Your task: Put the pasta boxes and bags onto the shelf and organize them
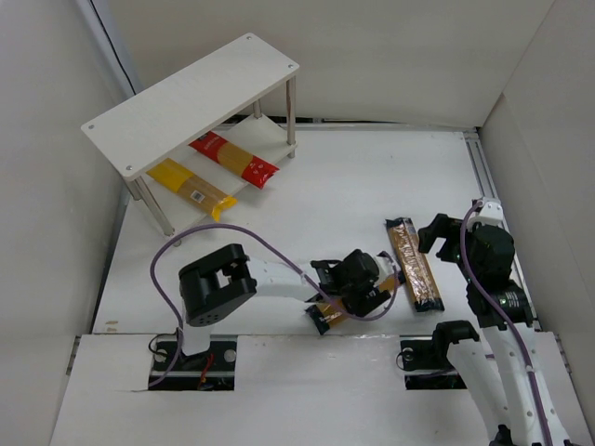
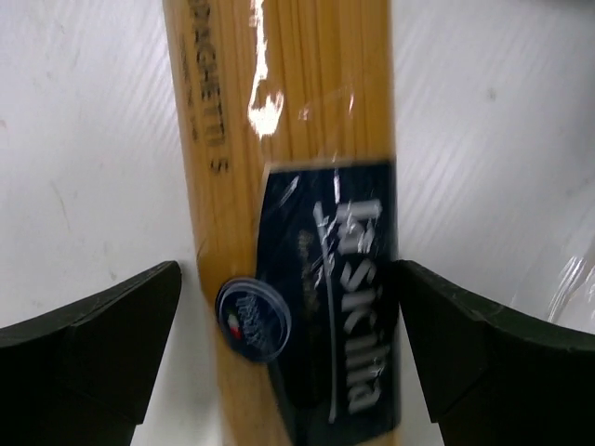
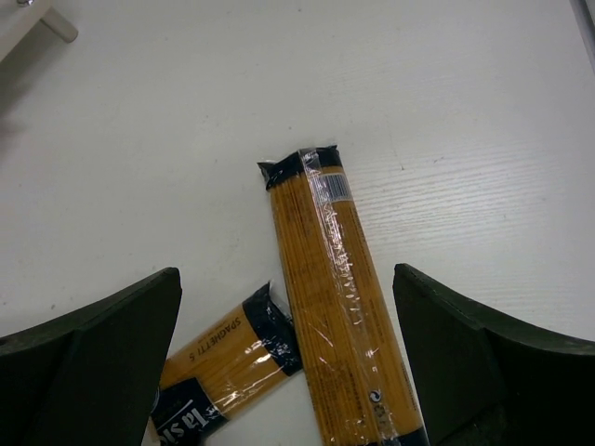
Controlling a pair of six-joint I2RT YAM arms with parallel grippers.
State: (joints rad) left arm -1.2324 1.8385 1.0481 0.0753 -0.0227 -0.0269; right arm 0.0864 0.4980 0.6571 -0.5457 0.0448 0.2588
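Observation:
The white shelf (image 1: 195, 98) stands at the far left. On its lower board lie the plain yellow pack (image 1: 191, 186) and the red pack (image 1: 234, 158). The yellow pack with the dark blue label (image 1: 325, 316) lies on the table near the front. My left gripper (image 1: 358, 286) is open and straddles it; in the left wrist view the pack (image 2: 288, 186) fills the gap between the fingers (image 2: 112, 325). The brownish-orange pack (image 1: 415, 265) lies just right of it. My right gripper (image 1: 442, 237) is open and empty, above that pack (image 3: 335, 307).
White walls close in the table on the left, back and right. A metal rail (image 1: 483, 177) runs along the right edge. A purple cable (image 1: 186, 242) loops over the left arm. A shelf foot (image 3: 37, 17) shows in the right wrist view.

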